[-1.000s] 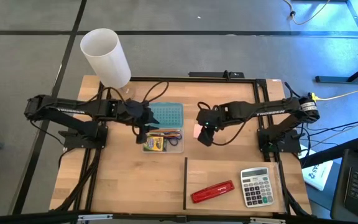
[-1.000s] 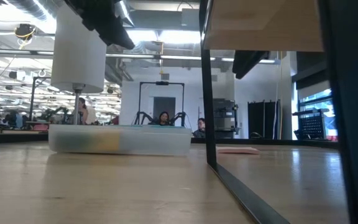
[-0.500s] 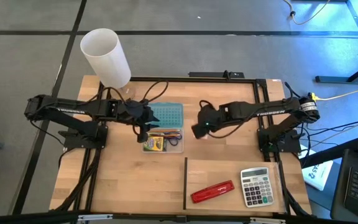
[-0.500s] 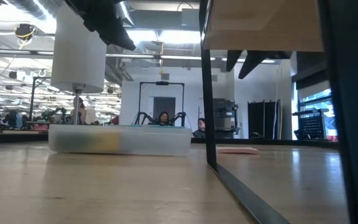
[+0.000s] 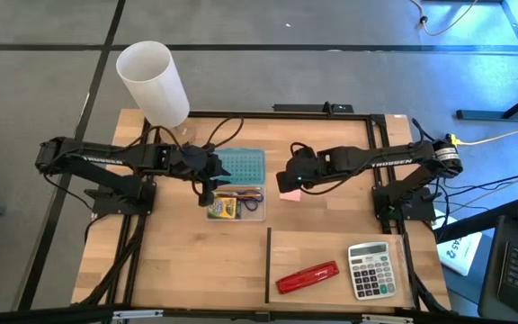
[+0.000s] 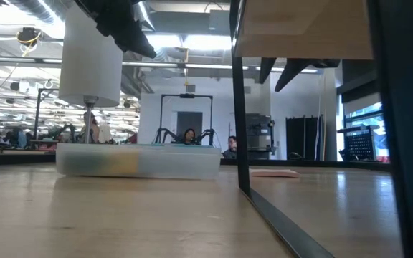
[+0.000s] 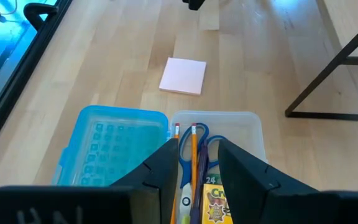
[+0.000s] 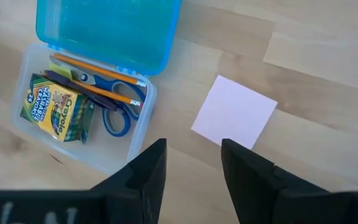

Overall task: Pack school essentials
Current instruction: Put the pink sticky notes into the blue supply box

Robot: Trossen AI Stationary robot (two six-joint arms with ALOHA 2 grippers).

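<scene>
Nearest us on the wooden surface (image 5: 178,261) we have the red stapler (image 5: 308,277) and the grey calculator (image 5: 370,269), side by side in the corner section on the right arm's side, behind a thin black divider (image 5: 269,265). Neither is touched.

Moving farther in, we come to the clear box (image 8: 131,137) in the middle, its blue lid (image 8: 107,30) flipped open and lying flat beside it. Inside we can see the crayon box (image 8: 56,107), the blue-handled scissors (image 8: 115,118) and two orange pencils (image 8: 98,86). The left gripper (image 7: 194,167) hangs right over that box, jaws narrowly apart and holding nothing.

Just beside the box, the pink sticky-note pad (image 8: 234,114) lies flat on the bare wood, outside the box. The right gripper (image 8: 193,167) hovers above it, jaws a little apart and empty; from overhead it partly covers the pad.

Farthest back, a tall white cylinder (image 5: 154,83) stands at the far edge on the left arm's side.
</scene>
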